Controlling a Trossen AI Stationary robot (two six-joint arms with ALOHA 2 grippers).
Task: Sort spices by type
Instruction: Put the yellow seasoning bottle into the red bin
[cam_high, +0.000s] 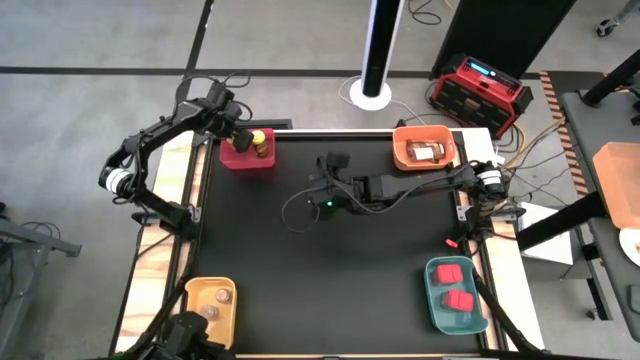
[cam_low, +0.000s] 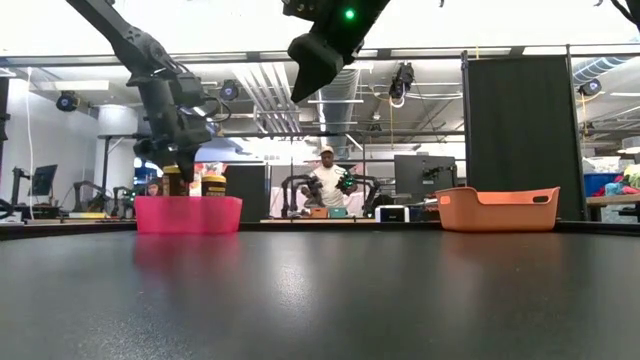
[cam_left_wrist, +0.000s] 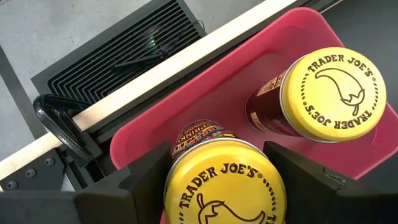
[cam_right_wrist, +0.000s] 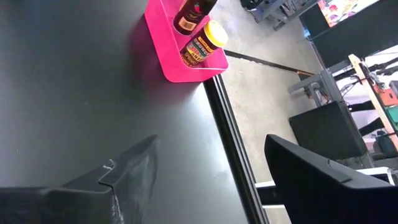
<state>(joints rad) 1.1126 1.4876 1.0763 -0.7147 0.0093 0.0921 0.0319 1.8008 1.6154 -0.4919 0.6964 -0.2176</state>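
Fingers (cam_left_wrist: 149, 177) of left gripper (cam_left_wrist: 221, 186) clamping yellow-lidded jar (cam_left_wrist: 224, 186) over pink bin (cam_left_wrist: 186, 106), upper left of high view, beside second jar (cam_left_wrist: 333, 93). Seeming rigid, smooth, likely slippery; gripping body below lid looking best. Right gripper (cam_right_wrist: 211, 168) hanging spread and empty, mid-table.

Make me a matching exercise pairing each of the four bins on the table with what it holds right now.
Bins:
1. pink bin
2. orange bin
3. teal bin
4. yellow bin

Contents:
A. two red blocky containers
B. two tiny brownish round jars
C. two yellow-lidded jars, one between the left gripper fingers
D. orange-brown spice jars lying on their sides

Pairs: 1-C, 2-D, 3-A, 4-B
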